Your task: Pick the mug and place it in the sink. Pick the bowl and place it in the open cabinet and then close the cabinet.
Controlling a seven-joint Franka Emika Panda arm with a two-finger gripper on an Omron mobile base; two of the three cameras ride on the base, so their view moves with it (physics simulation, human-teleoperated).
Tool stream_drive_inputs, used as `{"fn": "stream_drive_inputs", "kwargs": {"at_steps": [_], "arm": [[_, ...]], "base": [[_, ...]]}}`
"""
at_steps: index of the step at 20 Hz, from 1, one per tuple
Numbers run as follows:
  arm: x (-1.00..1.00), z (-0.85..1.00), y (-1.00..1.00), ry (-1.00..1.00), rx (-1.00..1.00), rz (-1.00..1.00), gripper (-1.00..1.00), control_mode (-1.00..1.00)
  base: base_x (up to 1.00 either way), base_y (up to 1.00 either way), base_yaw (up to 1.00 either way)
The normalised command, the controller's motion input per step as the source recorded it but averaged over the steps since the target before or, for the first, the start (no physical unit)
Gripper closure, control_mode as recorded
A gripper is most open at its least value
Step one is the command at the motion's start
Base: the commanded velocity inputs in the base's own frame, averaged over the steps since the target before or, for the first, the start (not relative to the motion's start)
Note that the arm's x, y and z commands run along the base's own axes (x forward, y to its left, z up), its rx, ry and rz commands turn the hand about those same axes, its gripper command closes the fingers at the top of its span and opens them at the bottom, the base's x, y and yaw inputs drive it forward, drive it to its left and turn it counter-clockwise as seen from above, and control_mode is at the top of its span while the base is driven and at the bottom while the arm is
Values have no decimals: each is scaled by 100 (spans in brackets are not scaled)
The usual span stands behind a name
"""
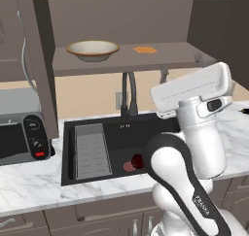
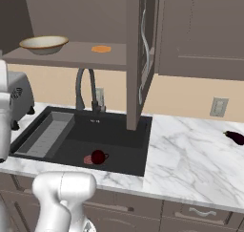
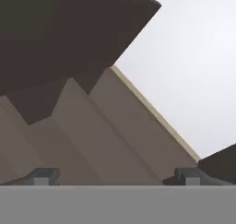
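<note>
Well, the mug (image 2: 98, 156) sits down in the black sink (image 2: 119, 131), right beside the red drain (image 2: 88, 160), while the bowl (image 1: 92, 50) rests on the shelf of the open cabinet (image 1: 170, 55), near an orange patch (image 1: 145, 49). The pincer (image 3: 117, 177) is spread wide and empty, fingertips (image 3: 44, 175) aimed at brown cabinet panels.

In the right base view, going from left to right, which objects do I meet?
Bowl on the cabinet shelf → mug in the sink → wall outlet → dark eggplant on the counter.
</note>
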Motion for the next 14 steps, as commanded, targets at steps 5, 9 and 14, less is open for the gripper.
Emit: {"fn": "stream_drive_inputs", "kwargs": {"at_steps": [5,9,14], "arm": [[-65,28,-50,-18,4,0,-100,-100],[-82,10,-54,-19,5,0,-100,-100],[-68,2,-66,-10,7,0,-100,-100]], "base": [[0,0,0],[0,0,0],[0,0,0]]}}
